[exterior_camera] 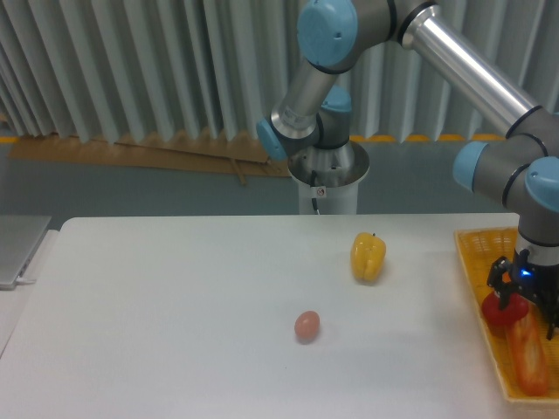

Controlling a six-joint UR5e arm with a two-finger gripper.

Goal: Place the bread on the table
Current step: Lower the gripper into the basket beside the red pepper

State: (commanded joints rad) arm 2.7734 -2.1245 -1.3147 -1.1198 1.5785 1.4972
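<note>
the long orange-brown baguette (529,358) lies in the yellow woven basket (482,262) at the smooth white tabletop's (175,314) right edge — black gripper (524,301) over it, jaws seemingly parted, empty.

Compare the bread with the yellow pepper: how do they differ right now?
The bread is long, slim and orange-brown; the yellow pepper is short and blocky. The bread lies in the yellow basket under the tool; the pepper stands alone on the white table.
</note>
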